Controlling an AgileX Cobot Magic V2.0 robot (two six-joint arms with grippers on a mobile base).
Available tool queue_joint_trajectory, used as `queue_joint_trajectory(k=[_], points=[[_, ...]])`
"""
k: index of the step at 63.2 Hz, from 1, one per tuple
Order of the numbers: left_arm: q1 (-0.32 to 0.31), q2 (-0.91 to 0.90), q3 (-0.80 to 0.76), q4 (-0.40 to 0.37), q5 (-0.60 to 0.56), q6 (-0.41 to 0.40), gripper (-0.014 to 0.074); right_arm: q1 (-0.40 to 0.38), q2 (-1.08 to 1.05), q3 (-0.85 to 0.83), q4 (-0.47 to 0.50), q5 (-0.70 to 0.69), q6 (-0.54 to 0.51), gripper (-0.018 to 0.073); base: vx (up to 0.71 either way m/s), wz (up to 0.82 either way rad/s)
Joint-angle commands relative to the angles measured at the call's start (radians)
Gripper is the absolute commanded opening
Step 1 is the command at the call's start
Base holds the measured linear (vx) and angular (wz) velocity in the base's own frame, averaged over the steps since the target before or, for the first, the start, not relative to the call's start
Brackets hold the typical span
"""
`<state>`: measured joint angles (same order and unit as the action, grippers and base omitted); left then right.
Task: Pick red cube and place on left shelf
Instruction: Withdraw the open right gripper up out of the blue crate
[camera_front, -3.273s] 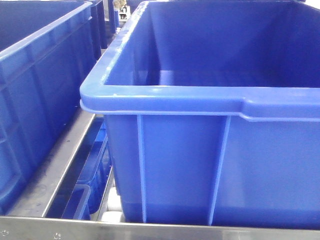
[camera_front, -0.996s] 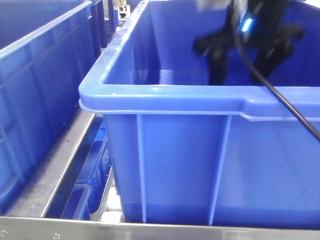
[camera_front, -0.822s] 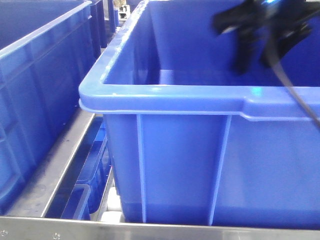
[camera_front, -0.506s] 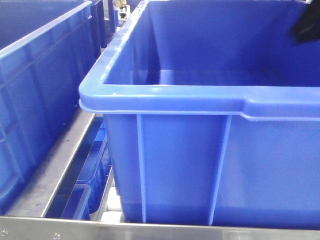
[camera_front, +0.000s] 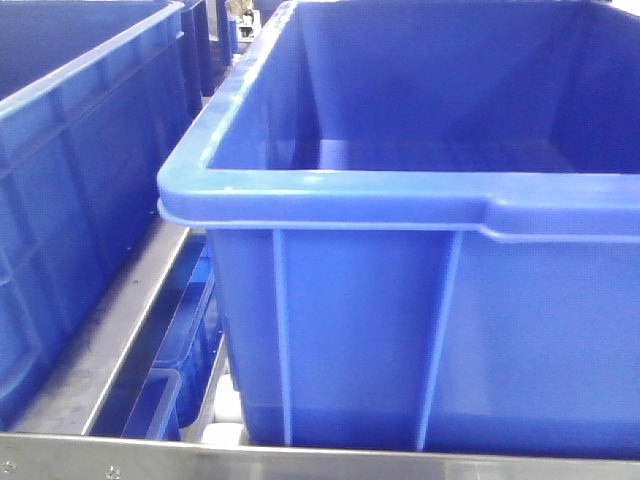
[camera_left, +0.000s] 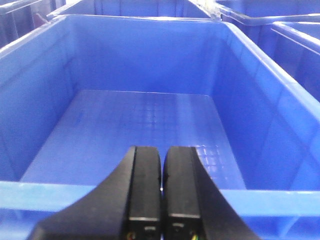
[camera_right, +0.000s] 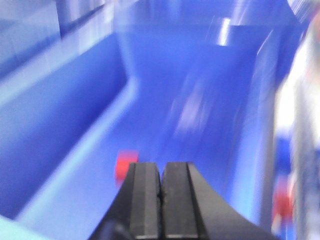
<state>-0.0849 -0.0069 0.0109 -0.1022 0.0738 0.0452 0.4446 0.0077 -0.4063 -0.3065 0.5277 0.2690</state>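
Both grippers, left (camera_left: 161, 172) and right (camera_right: 161, 187), are closed on nothing; the red cube (camera_right: 125, 165) lies blurred just beyond the right gripper.

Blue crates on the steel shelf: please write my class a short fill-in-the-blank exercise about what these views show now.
1. In the left wrist view, the floor of the blue crate holds ____ objects.
2. The left tool has its two black fingers pressed ____.
3. In the blurred right wrist view, a small ____ coloured object shows just beyond the right tool.

Missing words: no; together; red
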Motion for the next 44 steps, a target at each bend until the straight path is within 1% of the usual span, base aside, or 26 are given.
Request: queue_joint_trajectory(k=[1, 7, 15, 37, 44], points=[[-0.006, -0.012, 0.024, -0.004, -0.080, -0.005, 0.0101, -0.002, -0.009, -0.008, -0.029, 0.005, 0.009, 0.0046, 0.00, 0.00], [-0.006, -0.012, 0.024, -0.004, -0.080, -0.005, 0.0102, -0.003, 0.062, -0.007, -0.025, 0.025, 0.009, 0.0046, 0.00, -0.02], [-0.006, -0.012, 0.024, -0.004, -0.080, -0.005, 0.0102, -0.003, 0.119, -0.007, -0.029, -0.049, 0.009, 0.0046, -0.02, -0.11], [-0.006, -0.012, 0.024, -0.004, -0.080, -0.005, 0.0102, -0.003, 0.123, -0.002, -0.029, -0.059, 0.009, 0.0046, 0.01, 0.04], [-0.006, -0.012, 0.024, -0.004, -0.080, -0.005, 0.0102, -0.003, 0.123, -0.002, -0.073, -0.052, 0.008, 0.0046, 0.00, 0.00]])
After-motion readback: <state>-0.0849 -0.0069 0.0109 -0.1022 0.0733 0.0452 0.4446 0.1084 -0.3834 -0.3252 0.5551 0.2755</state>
